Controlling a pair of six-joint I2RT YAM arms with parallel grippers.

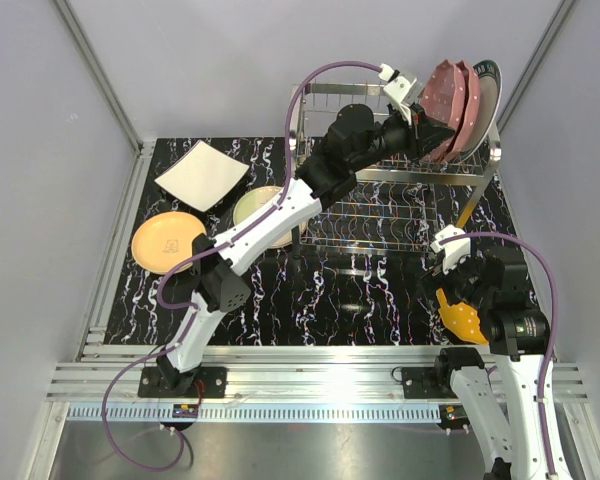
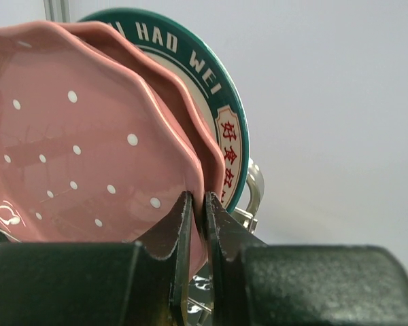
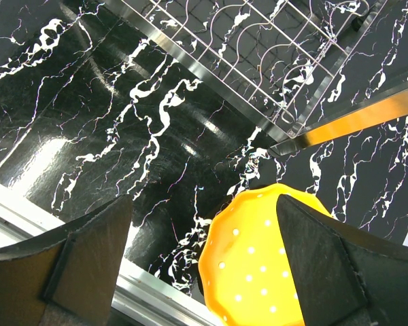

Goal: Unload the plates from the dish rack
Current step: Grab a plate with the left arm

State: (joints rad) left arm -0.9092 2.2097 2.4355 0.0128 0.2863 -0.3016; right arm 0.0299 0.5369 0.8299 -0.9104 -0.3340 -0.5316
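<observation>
Right hand (image 3: 200,204) hanging released over yellow dotted plate (image 3: 258,272) lying on tabletop (image 1: 310,300). Farther back, left hand (image 2: 198,204) clenching rim of front pink dotted plate (image 2: 88,149), which is standing on edge at far-right end of dish rack (image 1: 380,215). Next move probably calling for lifting upward, clear of tines.

Bright, even light; left claw (image 2: 197,204) sharp.

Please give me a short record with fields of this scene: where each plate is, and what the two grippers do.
in rack: front pink plate, second pink plate, green-rimmed plate, standing on edge at its right end
on table, left side: white plate, orange plate, pale green plate
on table, right side: yellow plate
left gripper: shut on front pink plate's rim
right gripper: open, above yellow plate
</observation>
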